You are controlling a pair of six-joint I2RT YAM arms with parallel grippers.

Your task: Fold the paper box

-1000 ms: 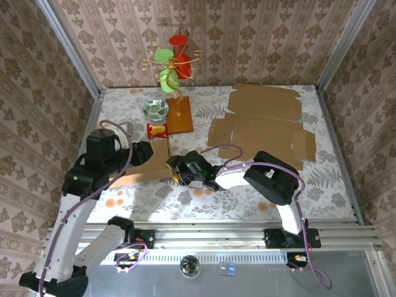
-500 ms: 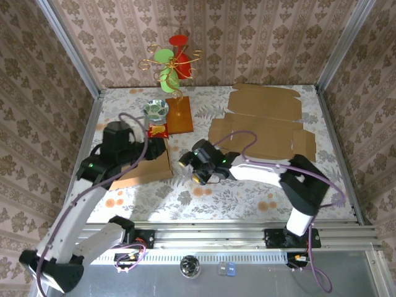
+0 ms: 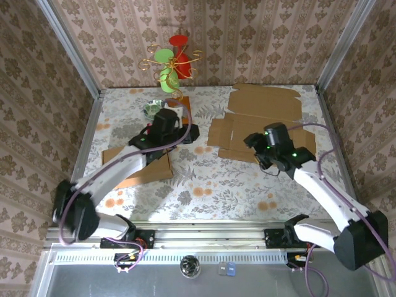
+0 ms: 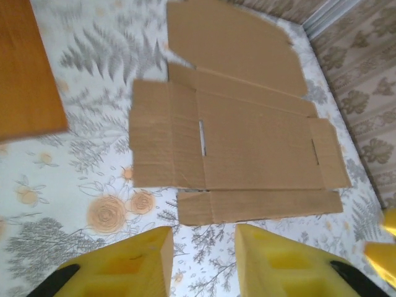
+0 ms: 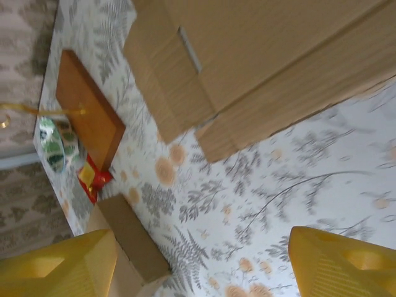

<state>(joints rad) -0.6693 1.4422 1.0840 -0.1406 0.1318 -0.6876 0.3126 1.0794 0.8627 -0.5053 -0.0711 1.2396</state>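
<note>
Left jaws: yellow, black trim at the bottom corners of the left wrist view. Right jaws: yellow.
Flat box blank (image 3: 260, 133), upper right of the top view: plain kraft brown, no print.
Second cardboard piece (image 3: 139, 167), left of centre: same brown.
Desk (image 3: 204, 185): white cloth with grey fern leaves and orange rose blots.
Board (image 4: 25, 68), upper left of the left wrist view: orange-brown wood.
Packet (image 5: 93, 178): red with yellow.
Bowl (image 5: 52, 145): green-and-white pattern.
Ornament (image 3: 172, 59), top centre: gold wire with green and red discs.
Walls (image 3: 278, 37): pinkish-beige wallpaper, stripes with damask motifs.
Left arm (image 3: 117, 170) and right arm (image 3: 322, 192): white links, black joints.
Rail (image 3: 204, 238), bottom: silver.
</note>
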